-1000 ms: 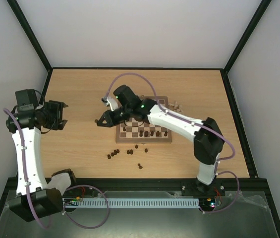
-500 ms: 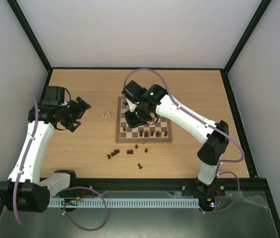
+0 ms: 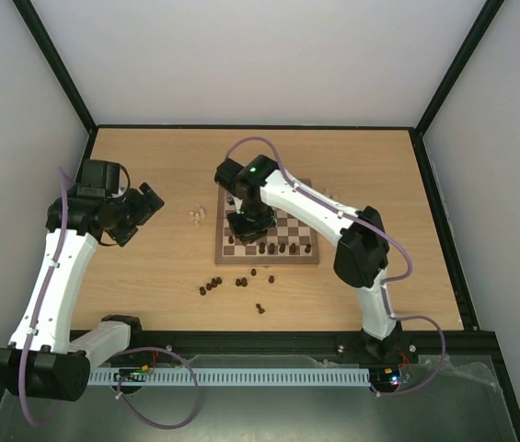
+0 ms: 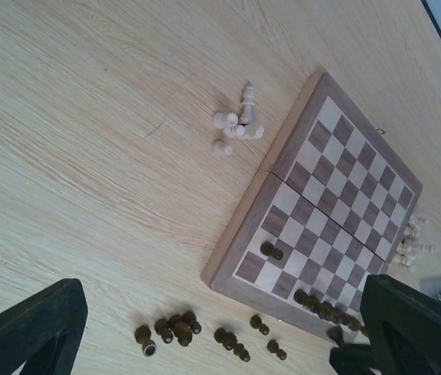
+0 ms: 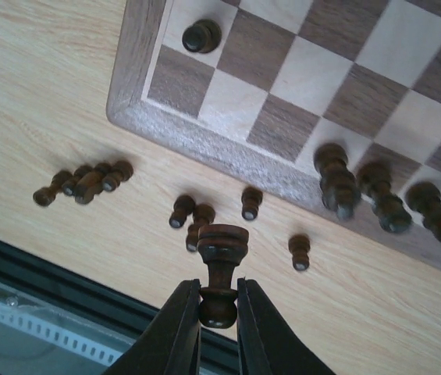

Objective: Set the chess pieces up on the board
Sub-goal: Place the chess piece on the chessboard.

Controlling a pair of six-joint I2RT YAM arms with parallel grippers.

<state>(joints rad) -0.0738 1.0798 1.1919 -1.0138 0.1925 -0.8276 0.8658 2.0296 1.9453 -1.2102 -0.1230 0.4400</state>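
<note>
The chessboard lies mid-table and also shows in the left wrist view and the right wrist view. Several dark pieces stand along its near edge, and one more dark piece stands near its near-left corner. My right gripper hovers over the board's near-left part, shut on a dark brown chess piece by its head. My left gripper is open and empty above the table left of the board; its fingers frame the left wrist view.
Loose dark pieces lie on the table in front of the board, with more nearer me. A pale cluster lies left of the board and another at its far right edge. Black frame rails border the table.
My right gripper has swung from the table left of the board to over the board's near-left part. My left arm has moved rightward toward the board.
</note>
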